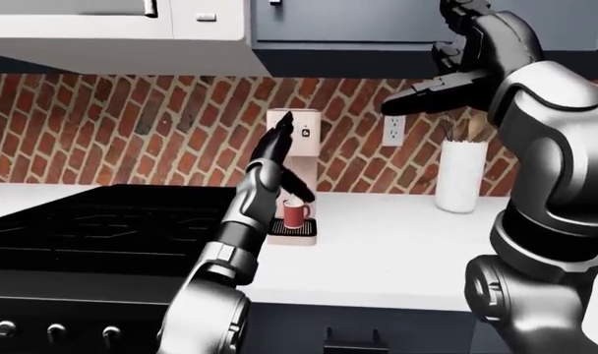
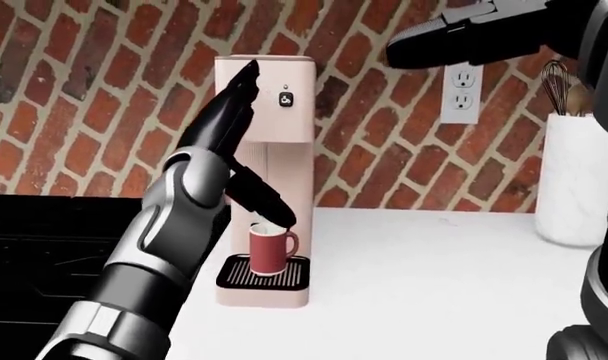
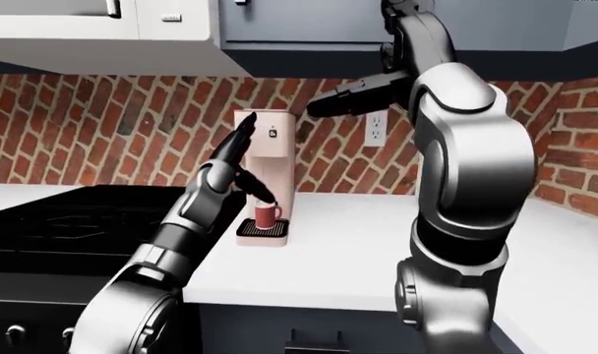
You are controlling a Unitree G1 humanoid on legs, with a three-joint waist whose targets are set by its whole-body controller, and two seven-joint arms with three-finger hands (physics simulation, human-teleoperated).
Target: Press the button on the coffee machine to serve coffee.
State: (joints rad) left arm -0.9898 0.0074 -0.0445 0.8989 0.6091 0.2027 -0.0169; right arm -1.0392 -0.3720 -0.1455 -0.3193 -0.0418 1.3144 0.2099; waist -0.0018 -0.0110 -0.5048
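A pink coffee machine point(image 2: 284, 161) stands against the brick wall, with a small dark button point(image 2: 286, 99) near its top. A red mug point(image 2: 268, 250) sits on its black drip tray point(image 2: 297, 274). My left hand point(image 2: 234, 124) is open, fingers stretched upward beside the machine's upper left, fingertips just left of the button; its thumb points down toward the mug. My right hand point(image 2: 454, 41) is raised high to the upper right of the machine, fingers extended, open and holding nothing.
A black stove point(image 1: 93, 228) fills the counter's left. A white utensil holder point(image 1: 462, 175) with a whisk stands right of the machine below a wall outlet point(image 2: 461, 91). Cabinets point(image 1: 112, 29) hang overhead. The white counter point(image 1: 397, 251) spreads rightward.
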